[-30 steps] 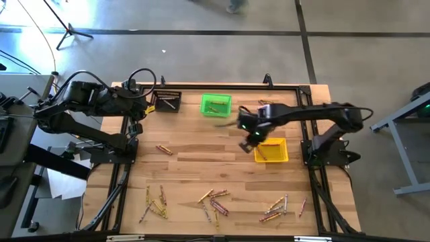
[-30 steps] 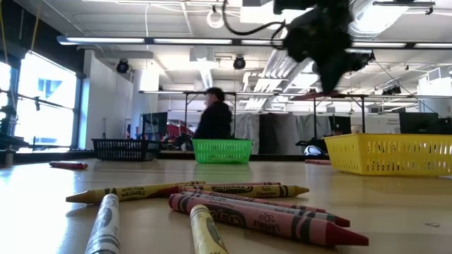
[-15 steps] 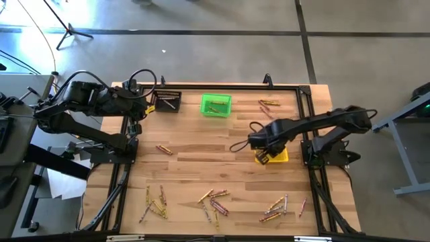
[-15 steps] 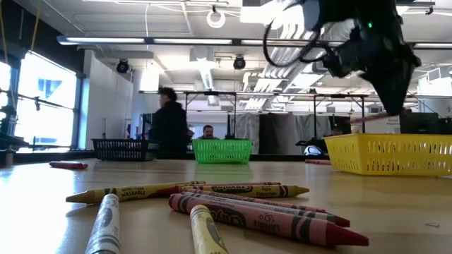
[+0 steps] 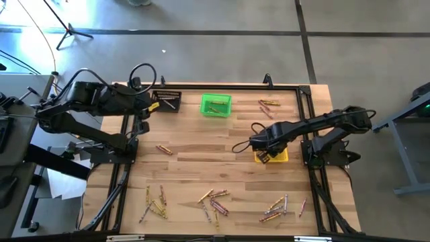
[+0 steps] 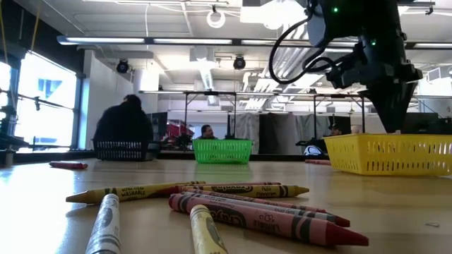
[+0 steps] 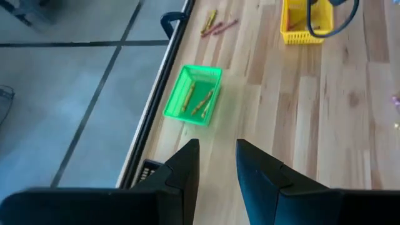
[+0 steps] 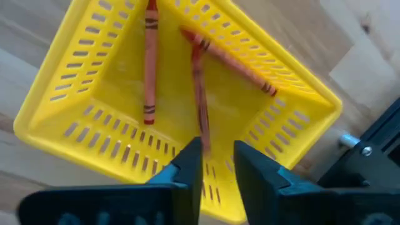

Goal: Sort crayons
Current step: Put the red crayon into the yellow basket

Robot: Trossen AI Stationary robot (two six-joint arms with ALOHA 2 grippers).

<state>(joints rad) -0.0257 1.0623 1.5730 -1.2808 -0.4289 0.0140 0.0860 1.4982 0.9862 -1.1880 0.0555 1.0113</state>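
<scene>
The right claw (image 8: 212, 164) hangs over the yellow slotted plastic bin (image 8: 87, 134), fingers slightly parted, releasing a reddish crayon (image 8: 200, 100) among two others. Next: fetch from the near-edge crayons (image 5: 215, 202). The left claw (image 7: 215, 164), spread, waits far left of the desk (image 5: 201, 168).

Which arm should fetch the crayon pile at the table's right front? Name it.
Right. The right gripper hangs over the yellow bin, nearest that crayon pile. The left gripper waits by the black bin, far across the table.
</scene>
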